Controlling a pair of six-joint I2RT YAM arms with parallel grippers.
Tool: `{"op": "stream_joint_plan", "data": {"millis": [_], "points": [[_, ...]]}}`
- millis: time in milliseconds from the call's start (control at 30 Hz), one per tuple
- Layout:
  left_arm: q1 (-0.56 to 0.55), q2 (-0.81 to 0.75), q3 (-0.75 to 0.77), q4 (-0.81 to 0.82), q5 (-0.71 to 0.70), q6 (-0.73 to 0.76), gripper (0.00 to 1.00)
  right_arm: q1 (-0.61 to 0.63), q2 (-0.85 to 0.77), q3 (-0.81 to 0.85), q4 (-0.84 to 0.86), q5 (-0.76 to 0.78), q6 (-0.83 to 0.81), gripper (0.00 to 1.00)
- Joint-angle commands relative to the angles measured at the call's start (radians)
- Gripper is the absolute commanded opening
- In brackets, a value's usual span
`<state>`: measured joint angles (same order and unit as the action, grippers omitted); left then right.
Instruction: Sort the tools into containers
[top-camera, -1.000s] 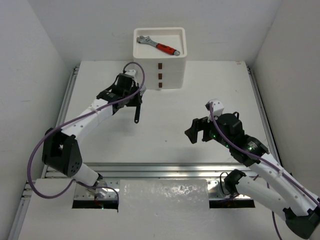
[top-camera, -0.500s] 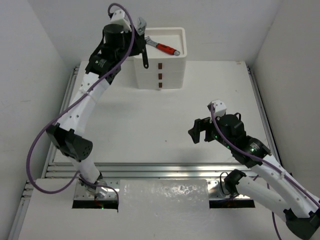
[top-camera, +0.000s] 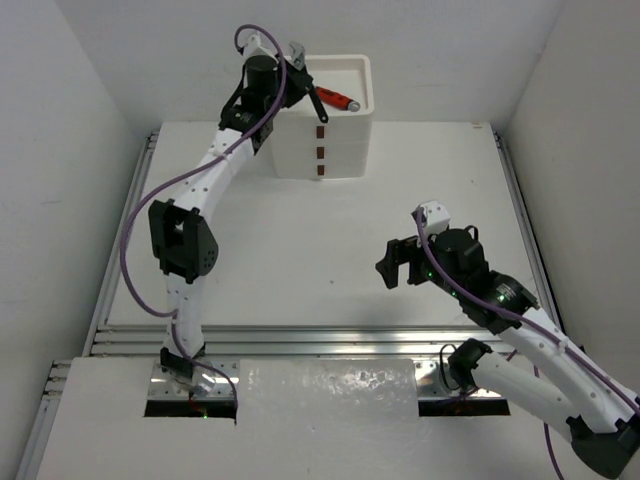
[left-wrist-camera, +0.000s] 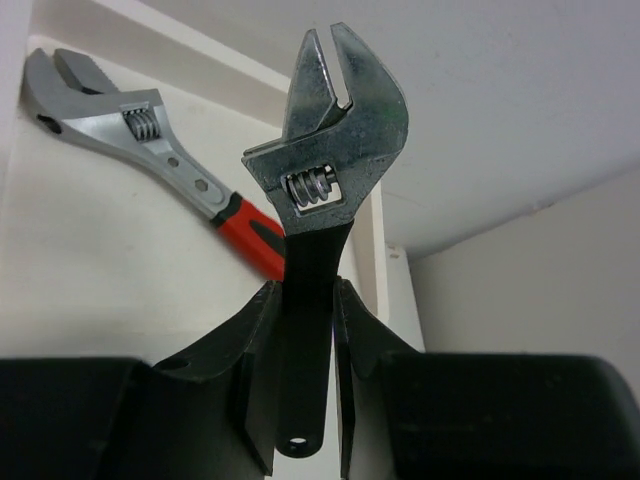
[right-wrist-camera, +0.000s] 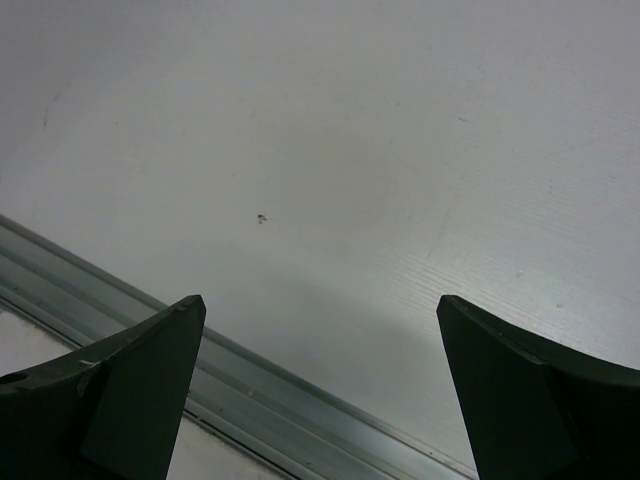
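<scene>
White plastic stacked unit (top-camera: 320, 135), square, at the far edge of the table (top-camera: 350, 230); three drawers, each with a small dark red-brown handle (top-camera: 321, 152), fronts flush.

Top tray (top-camera: 366, 80), shallow and rimmed. Contents: one steel adjustable wrench with red handle (left-wrist-camera: 150, 140), lying flat on the tray floor, jaw end toward one corner.

Black-handled adjustable wrench (left-wrist-camera: 322, 190), steel head with thumbwheel facing the wrist camera. Clamped by its handle in the left gripper (left-wrist-camera: 305, 300), fingers (left-wrist-camera: 255, 340) pressed on both sides, head pointing away from the palm. Located over the tray, above the red handle.

Right gripper (right-wrist-camera: 318, 305), spread wide, holding nothing, over bare table near the aluminium rail (right-wrist-camera: 150, 300), well apart from the unit.

Hidden or unclear:
- drawer contents, not visible from any view;
- head of the red-handled wrench, covered by the left arm in the top view, only the handle end showing;
- tail of the red handle, behind the black handle in the wrist view;
- contact between held wrench and tray, impossible to tell.
</scene>
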<state>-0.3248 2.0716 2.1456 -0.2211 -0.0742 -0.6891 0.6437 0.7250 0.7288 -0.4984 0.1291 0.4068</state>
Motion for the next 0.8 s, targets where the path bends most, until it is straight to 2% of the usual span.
{"op": "stream_joint_plan", "data": {"millis": [0,133,300,533,767], "points": [[0.013,0.027,0.118,0.273,-0.012,-0.104,0.0,0.002,-0.001,-0.017,0.035,-0.005,0.0,0.99],[0.036,0.085,0.137,0.345,-0.007,-0.206,0.0,0.002,0.005,-0.025,0.032,0.0,0.001,0.99],[0.041,0.13,0.109,0.397,-0.05,-0.236,0.0,0.001,0.002,-0.035,0.034,-0.008,0.0,0.99],[0.035,0.123,-0.013,0.456,-0.131,-0.331,0.0,0.002,0.013,-0.051,0.044,-0.02,-0.002,0.99],[0.027,0.168,0.016,0.534,-0.122,-0.365,0.0,0.002,0.016,-0.058,0.046,-0.034,-0.002,0.99]]}}
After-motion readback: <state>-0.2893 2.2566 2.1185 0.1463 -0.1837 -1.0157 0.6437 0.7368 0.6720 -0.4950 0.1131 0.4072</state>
